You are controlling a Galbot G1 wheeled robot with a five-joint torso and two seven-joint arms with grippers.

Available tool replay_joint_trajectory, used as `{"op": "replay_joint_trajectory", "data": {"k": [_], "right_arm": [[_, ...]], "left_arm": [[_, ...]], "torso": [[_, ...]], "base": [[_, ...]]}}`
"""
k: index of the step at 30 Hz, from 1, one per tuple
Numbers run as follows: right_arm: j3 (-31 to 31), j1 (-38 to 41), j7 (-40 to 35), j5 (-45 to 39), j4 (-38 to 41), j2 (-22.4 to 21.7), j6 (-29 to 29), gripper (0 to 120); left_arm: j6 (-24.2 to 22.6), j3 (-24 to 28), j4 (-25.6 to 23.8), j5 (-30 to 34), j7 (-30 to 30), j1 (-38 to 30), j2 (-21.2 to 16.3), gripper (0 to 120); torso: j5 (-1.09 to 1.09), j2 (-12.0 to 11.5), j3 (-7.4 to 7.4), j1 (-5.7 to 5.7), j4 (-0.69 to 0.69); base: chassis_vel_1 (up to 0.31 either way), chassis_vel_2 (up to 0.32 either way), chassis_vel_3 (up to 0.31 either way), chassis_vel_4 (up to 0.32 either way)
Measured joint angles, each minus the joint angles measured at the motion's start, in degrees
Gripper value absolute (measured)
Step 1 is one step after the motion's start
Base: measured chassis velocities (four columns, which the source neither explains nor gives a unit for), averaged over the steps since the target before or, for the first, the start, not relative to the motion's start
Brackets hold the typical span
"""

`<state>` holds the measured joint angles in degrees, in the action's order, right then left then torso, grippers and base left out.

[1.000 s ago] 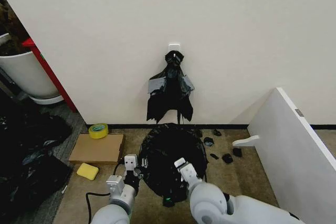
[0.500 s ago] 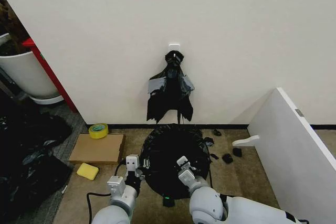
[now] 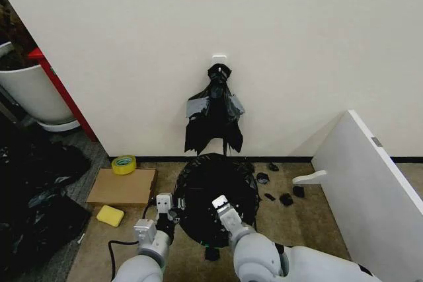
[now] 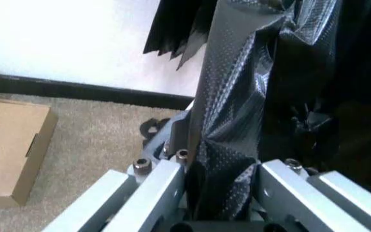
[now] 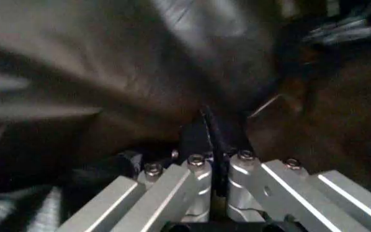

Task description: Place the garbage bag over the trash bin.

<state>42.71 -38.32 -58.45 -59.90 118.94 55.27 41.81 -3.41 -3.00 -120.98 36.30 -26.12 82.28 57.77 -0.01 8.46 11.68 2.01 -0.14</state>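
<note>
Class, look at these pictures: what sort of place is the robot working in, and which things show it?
Probably an indoor test or storage corner: bare white wall, carpeted floor, spare bunch of black bags hung up, tape roll and cardboard box.

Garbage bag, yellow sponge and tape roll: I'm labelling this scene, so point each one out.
garbage bag (image 3: 215, 186): head view, stretched top.
yellow sponge (image 3: 110, 215): head view, top face.
tape roll (image 3: 123, 164): head view, its ring.

a flat cardboard box (image 3: 122, 186) lies on the carpet. on its far corner rests a yellow tape roll (image 3: 123, 164); just nearer than the box lies a yellow sponge (image 3: 110, 215). right of the box, a bunch of black bags (image 3: 214, 113) hangs on the wall.
</note>
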Motion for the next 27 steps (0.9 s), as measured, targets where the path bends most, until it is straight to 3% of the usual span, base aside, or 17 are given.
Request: {"op": "replay_joint_trajectory", "data": {"k": [9,19,27], "right_arm": [[6.4,4.5,0.7,-0.7,-4.9,4.0,0.1,0],[3.8,4.0,3.9,4.4,-10.6,6.7,-2.1,0],[2.0,3.0,3.9,5.1,-6.1,5.0,-4.3,0]], "left_arm": [[0.3,0.0,-0.8,-0.2,0.2,0.0,0.4,1],[1.6,0.4,-1.9,-1.7,1.0,0.7,-0.2,1],[2.2,0.4,-0.2,-1.9,1.3,-0.1,-0.5,1]], "torso": [[0.00,0.0,0.00,0.00,0.00],[0.00,0.0,0.00,0.00,0.00],[0.01,0.0,0.00,0.00,-0.01]], "base": [[0.000,0.000,0.000,0.000],[0.000,0.000,0.000,0.000],[0.000,0.000,0.000,0.000]]}}
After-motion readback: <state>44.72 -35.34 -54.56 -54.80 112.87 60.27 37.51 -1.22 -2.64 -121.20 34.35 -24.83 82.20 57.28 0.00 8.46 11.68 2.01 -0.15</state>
